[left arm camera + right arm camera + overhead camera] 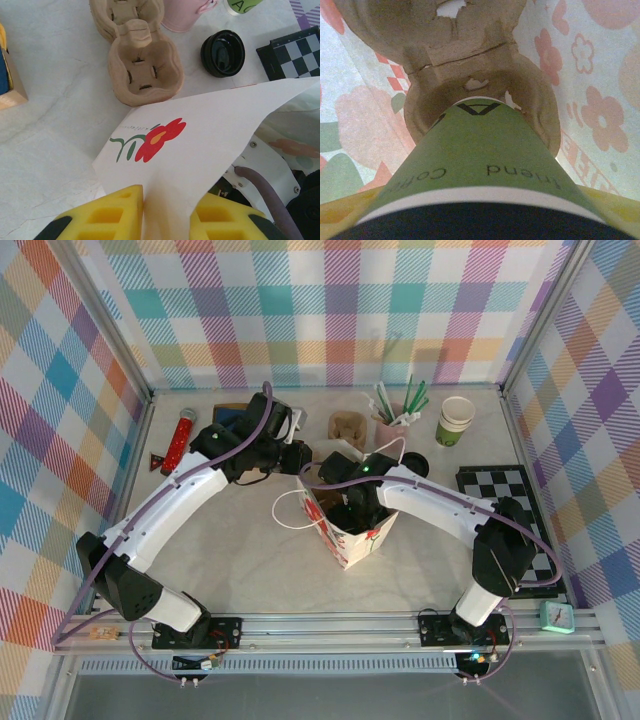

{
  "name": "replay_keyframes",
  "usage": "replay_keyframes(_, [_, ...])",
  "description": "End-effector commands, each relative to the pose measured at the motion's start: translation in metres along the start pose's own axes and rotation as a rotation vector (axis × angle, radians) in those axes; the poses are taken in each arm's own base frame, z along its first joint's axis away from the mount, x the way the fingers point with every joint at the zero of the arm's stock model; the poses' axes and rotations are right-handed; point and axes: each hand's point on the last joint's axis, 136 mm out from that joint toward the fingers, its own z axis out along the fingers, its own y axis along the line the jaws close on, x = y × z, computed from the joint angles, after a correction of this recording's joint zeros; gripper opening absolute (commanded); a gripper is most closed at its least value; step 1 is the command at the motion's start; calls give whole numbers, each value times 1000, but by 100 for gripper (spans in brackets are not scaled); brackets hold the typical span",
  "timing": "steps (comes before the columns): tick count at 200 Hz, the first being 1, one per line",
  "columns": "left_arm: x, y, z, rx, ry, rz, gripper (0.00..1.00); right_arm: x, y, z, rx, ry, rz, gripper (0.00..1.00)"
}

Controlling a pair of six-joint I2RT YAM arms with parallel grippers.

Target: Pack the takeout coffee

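Takeout coffee: the takeout coffee, a small green paper cup with a cream-white upper band and a round black plastic lid, stands upright inside the bag with dark lettering on its side.
Cup base: it meets the round well of a brown moulded-pulp cup carrier lying on the bag's floor; I cannot tell whether it is fully seated.
Right hand: the right hand reaches down into the bag's mouth, and its yellow pads sit against either side of the cup near the cream band, gripping it.
Bag: a white paper bag with red flower prints and thin white cord handles stands open on the desk, just in front of the arms' meeting point.
Left hand: the left hand is clamped on the bag's upper edge, with the paper pinched between its two yellow fingers just below a printed red flower.
Spare carriers: a stack of empty brown pulp carriers rests just behind the bag.
Loose lid: a black round plastic lid lies on the desk beside them.
Straw holder: a pink cup holding green and white straws stands near the back wall.
Cup stack: green-and-white paper cups without a lid stand to its right.
Board: a black-and-white chequered board lies flat at the right side.
Desk: a white marbled desk carries everything.
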Motion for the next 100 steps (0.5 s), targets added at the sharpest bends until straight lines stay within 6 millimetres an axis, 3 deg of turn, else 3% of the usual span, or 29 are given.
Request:
replay_keyframes(1, [-1, -12, -10, 42, -21, 9, 23, -2, -3, 2, 3, -6, -8, 31])
replay_keyframes(100, [0, -11, -7, 40, -17, 9, 23, -5, -4, 4, -1, -11, -7, 30])
